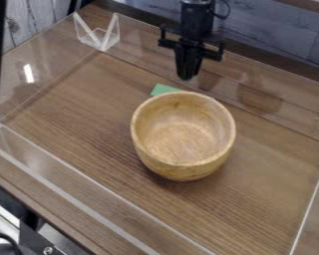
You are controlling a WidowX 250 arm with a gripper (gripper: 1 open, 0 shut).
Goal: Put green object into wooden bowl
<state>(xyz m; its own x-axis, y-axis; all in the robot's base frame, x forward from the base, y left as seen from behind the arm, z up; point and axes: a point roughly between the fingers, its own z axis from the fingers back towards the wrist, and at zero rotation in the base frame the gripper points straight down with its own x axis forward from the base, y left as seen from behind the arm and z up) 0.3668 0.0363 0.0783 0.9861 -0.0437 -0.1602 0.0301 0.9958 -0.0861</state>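
Behind the wooden bowl, the hand hovers closed — probably lining up on the green object.

Soft, fairly even, moderate light falls across the wooden table, with a small bright glare spot on its left side and faint shading inside the bowl, while the low-resolution picture leaves fine detail slightly blurred.

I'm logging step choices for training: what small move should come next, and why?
Probably shift the black gripper slightly towards the camera, over the small light green piece, before lowering: its fingertips appear just beyond the piece, which lies on the table against the far side of the round tan wooden bowl.
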